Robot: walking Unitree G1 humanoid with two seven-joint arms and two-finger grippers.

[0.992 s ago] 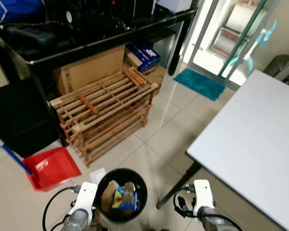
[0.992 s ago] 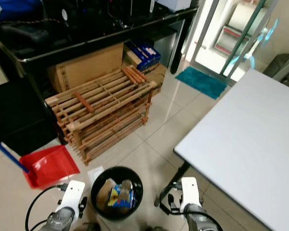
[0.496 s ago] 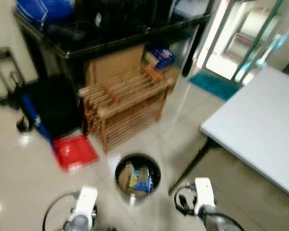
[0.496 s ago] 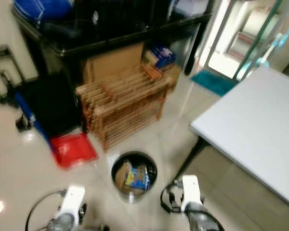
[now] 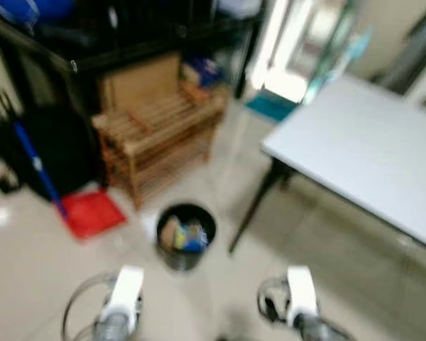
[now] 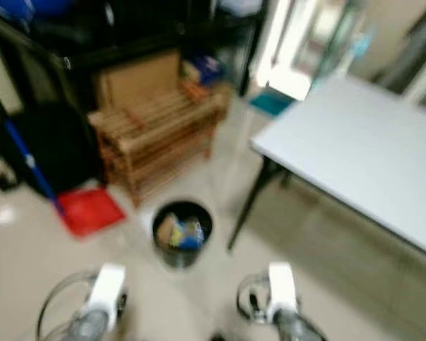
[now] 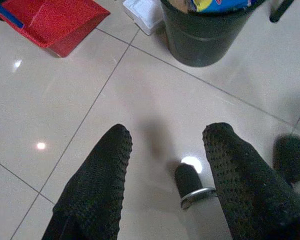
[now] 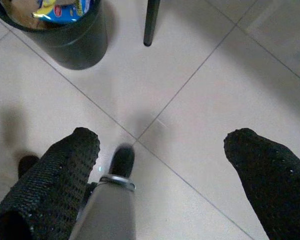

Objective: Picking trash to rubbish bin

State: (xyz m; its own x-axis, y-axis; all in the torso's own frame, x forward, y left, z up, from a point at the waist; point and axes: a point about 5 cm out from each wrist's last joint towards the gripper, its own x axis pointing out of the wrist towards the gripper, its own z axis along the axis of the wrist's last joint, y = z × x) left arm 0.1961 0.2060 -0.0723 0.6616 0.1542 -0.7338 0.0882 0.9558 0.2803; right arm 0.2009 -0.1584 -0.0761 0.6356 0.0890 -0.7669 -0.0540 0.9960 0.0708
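Nothing is in hand just now: both arms hang low and empty, so I'd judge this a stretch between pickups, with more trash to be found next. The head views are blurred.

Far left, a blue-handled broom [image 5: 30, 158] leans by a red dustpan [image 5: 92, 212] on the pale glossy tiles [image 7: 55, 100]. The left gripper [image 7: 165, 165] points at bare floor, fingers spread wide, nothing between them. Past it, a white scrap [image 7: 144, 11] lies just beside the bin [image 5: 185, 234], and may be the next piece to fetch. The bin stands in the middle of the floor, with wrappers and a blue packet inside. Behind it is a wooden rack [image 5: 156, 138] under a dark desk [image 5: 92, 57]. The right gripper [image 8: 162, 170] is likewise wide and empty over tile, near a black table leg [image 8: 151, 22]. The grey table [image 5: 362, 153] fills the right, with a bright doorway [image 5: 291, 50] far beyond.
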